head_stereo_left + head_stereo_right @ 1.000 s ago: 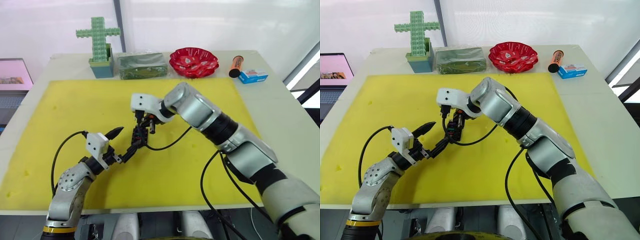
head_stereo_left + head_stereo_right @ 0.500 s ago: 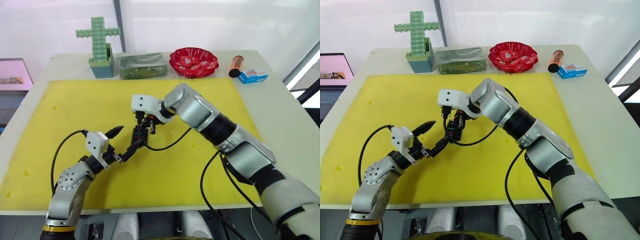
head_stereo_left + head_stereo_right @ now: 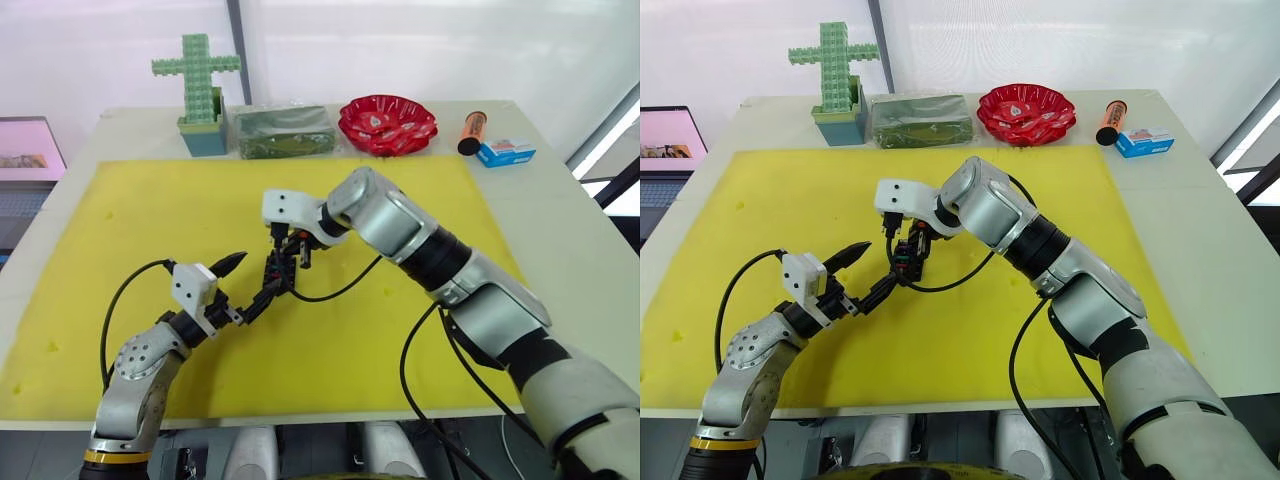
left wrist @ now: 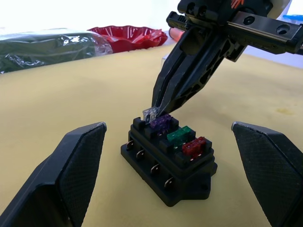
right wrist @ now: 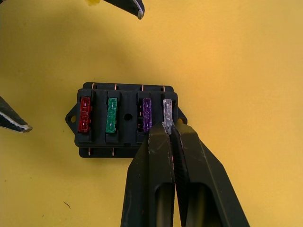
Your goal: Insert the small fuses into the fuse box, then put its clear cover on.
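The fuse box (image 5: 127, 121) is sitting flat on the yellow mat (image 3: 420, 200) that is covering the middle of the desk (image 3: 560, 200), roughly at the mat's centre. Three of the small fuses are sitting in its slots in a row: the red fuse (image 5: 85, 115), the green fuse (image 5: 111, 115) and the purple fuse (image 5: 147, 115). The right tool (image 5: 167, 126) is reaching down over the end slot beside the purple one, its two fingers closed together and pinching the pale grey fuse (image 5: 166, 109), which is standing at that slot with its upper part still showing above the box. The left tool (image 3: 247, 281) is held level just above the mat just beside the box, on the robot's side of it, with its fingers (image 4: 71, 170) spread wide apart and gripping nothing; the box is lying between them without touching either. Along the far edge of the desk, well apart from the work, a green block cross (image 3: 196, 75), a dark green packet (image 3: 283, 131), a red dish (image 3: 387, 123), an orange tube (image 3: 471, 131) and a small blue box (image 3: 506, 152) are standing in a line.
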Controlling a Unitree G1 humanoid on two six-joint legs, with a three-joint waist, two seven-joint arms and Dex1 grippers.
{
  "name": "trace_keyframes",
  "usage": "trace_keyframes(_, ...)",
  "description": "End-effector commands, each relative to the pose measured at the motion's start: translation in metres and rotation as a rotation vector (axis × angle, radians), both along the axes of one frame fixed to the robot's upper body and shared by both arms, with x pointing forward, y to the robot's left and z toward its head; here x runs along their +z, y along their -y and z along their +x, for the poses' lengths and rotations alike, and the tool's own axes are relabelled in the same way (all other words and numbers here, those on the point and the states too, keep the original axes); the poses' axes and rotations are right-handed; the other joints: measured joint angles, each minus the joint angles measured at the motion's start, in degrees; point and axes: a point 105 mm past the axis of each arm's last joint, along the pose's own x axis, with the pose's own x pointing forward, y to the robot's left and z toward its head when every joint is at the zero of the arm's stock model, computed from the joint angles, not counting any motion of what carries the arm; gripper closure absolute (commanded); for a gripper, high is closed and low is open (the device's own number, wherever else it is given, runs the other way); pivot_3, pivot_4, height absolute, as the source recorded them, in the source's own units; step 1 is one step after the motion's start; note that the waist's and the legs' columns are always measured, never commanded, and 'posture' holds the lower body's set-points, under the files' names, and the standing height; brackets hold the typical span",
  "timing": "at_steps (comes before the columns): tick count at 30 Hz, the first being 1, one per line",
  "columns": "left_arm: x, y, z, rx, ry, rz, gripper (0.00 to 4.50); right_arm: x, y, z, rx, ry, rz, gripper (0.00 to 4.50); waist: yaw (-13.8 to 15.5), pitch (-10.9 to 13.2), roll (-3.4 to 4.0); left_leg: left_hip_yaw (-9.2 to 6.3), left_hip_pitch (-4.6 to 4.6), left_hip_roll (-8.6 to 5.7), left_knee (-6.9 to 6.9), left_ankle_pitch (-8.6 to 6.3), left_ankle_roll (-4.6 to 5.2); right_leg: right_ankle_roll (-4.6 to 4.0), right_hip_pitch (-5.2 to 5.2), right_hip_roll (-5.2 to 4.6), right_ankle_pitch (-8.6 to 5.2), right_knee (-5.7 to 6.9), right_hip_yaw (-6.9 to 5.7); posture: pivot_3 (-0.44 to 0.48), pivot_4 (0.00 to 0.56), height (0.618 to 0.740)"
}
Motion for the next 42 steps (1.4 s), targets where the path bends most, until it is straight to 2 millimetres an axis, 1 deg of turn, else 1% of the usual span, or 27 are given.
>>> trace_keyframes(1,0.01,-0.003,0.001,0.013,0.043,0.007,0.0,0.009,-0.005,-0.002,0.016,0.016,0.026,3.99,0.0,0.0,0.0,0.0,0.0,0.0,0.0,0.0,0.0,0.0,0.0,0.0,0.0,0.0,0.0,0.0,0.15,0.74)
trace_keyframes(2,0.01,-0.003,0.001,0.013,0.043,0.007,0.0,0.009,-0.005,-0.002,0.017,0.017,0.026,3.83,-0.01,0.0,0.0,0.0,0.0,0.0,0.0,0.0,0.0,0.0,0.0,0.0,0.0,0.0,0.0,0.0,0.15,0.74)
trace_keyframes(3,0.01,-0.004,0.001,0.014,0.042,0.009,0.0,0.009,-0.006,-0.002,0.02,0.017,0.026,3.54,-0.01,0.0,0.0,0.0,0.0,0.0,0.0,0.0,0.0,0.0,0.0,0.0,0.0,0.0,0.0,0.0,0.15,0.74)
trace_keyframes(12,0.01,-0.005,0.001,0.015,0.041,0.01,0.0,0.01,-0.006,-0.003,0.027,0.007,0.031,3.54,-0.02,0.0,0.0,0.0,0.0,0.0,-0.01,0.0,0.0,0.0,0.0,0.0,0.0,0.0,0.0,0.0,0.15,0.74)
trace_keyframes(21,0.009,-0.005,0.002,0.016,0.04,0.012,0.0,0.027,-0.003,-0.007,0.054,-0.01,0.069,3.54,0.01,0.0,0.0,0.0,0.0,0.0,0.0,0.0,0.0,0.0,0.0,0.0,0.0,0.0,0.0,0.0,0.15,0.74)
trace_keyframes(28,0.009,-0.005,0.002,0.009,0.04,0.014,0.0,0.034,0.0,-0.011,0.07,-0.028,0.108,3.54,-0.03,0.0,0.0,0.0,0.0,0.0,-0.01,0.0,0.0,0.0,-0.01,0.0,0.0,0.0,0.0,0.0,0.15,0.74)
trace_keyframes(33,0.009,-0.005,0.002,0.002,0.04,0.016,0.0,0.042,-0.002,-0.015,0.088,-0.047,0.179,3.54,0.01,0.0,0.0,0.0,0.0,0.0,-0.01,0.0,0.0,0.0,0.0,0.0,0.0,-0.01,0.0,0.0,0.15,0.74)
trace_keyframes(36,0.011,-0.005,0.003,-0.001,0.043,0.018,0.0,0.052,-0.006,-0.025,0.124,-0.115,0.366,3.54,0.06,-0.01,-0.02,0.0,0.0,0.0,-0.02,0.0,0.0,0.0,0.0,0.0,0.0,-0.01,-0.01,0.0,0.15,0.74)
trace_keyframes(37,0.011,-0.005,0.004,-0.004,0.044,0.019,0.0,0.051,-0.005,-0.025,0.12,-0.135,0.383,3.54,0.06,-0.01,-0.02,-0.01,0.0,0.0,-0.01,0.0,0.0,0.0,0.02,0.0,0.0,-0.01,-0.02,0.0,0.15,0.74)
trace_keyframes(40,0.012,-0.004,0.005,-0.01,0.045,0.021,0.0,0.046,-0.001,-0.016,0.073,-0.12,0.383,3.54,0.0,-0.01,-0.01,-0.01,0.0,0.0,0.0,0.0,-0.01,0.0,0.02,-0.01,0.0,0.0,-0.02,0.0,0.15,0.74)
trace_keyframes(42,0.012,-0.004,0.005,-0.015,0.044,0.023,0.0,0.045,-0.001,-0.013,0.055,-0.118,0.39,3.96,-0.03,-0.01,-0.01,-0.01,0.01,0.0,0.0,0.0,-0.01,0.0,0.02,-0.01,0.0,0.0,-0.02,0.0,0.15,0.74)
